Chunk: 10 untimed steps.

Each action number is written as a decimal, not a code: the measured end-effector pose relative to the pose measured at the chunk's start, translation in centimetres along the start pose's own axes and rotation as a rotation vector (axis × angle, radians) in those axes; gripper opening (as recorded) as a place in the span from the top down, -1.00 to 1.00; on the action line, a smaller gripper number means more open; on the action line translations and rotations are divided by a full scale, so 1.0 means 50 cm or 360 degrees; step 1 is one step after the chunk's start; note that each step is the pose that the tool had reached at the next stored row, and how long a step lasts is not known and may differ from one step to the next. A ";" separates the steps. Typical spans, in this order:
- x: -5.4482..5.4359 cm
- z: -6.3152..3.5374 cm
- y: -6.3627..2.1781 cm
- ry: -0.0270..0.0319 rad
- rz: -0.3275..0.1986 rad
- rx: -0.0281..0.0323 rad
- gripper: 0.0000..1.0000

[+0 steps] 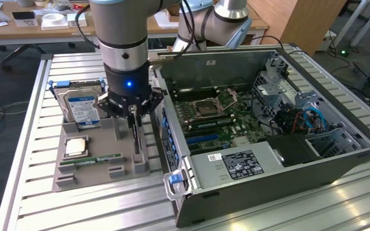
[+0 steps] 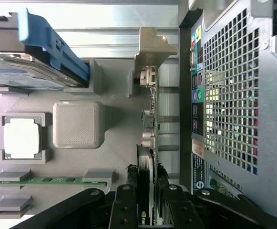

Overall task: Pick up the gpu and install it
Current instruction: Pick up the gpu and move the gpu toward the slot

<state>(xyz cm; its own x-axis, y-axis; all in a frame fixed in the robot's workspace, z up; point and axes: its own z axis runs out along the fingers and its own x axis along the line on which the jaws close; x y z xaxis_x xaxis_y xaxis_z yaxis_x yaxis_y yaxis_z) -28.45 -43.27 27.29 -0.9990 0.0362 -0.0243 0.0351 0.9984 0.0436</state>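
Observation:
The gpu (image 1: 136, 140) hangs on edge above a slot of the grey holder tray (image 1: 90, 174), a thin dark card beside the computer case (image 1: 288, 179). In the wrist view the gpu (image 2: 148, 125) runs edge-on away from me, ending in its silver bracket (image 2: 150, 47). My gripper (image 1: 133, 118) is straight above it, pointing down. Its black fingers (image 2: 128, 202) sit on both sides of the card's near end, and the gripper (image 2: 146, 200) is shut on it. The card's lower edge is out of the holder.
The tray (image 2: 110, 160) holds a hard drive (image 1: 82, 108) with a blue and white label, a CPU (image 1: 75, 146) and a green RAM stick (image 1: 98, 159). The open case shows its motherboard (image 1: 217, 115); its perforated rear panel (image 2: 233, 95) stands close beside the card.

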 end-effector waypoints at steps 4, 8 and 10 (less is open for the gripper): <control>-0.001 -0.031 0.001 -0.00002 0.0000 -0.00002 0.48; -0.001 -0.061 0.003 -0.00002 0.0000 -0.00002 0.48; -0.002 -0.079 0.003 -0.00002 0.0000 -0.00003 0.48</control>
<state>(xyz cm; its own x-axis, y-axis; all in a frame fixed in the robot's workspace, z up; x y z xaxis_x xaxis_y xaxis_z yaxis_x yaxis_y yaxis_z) -28.46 -43.27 31.23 -0.9990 0.0363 -0.0245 0.0352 0.9984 0.0438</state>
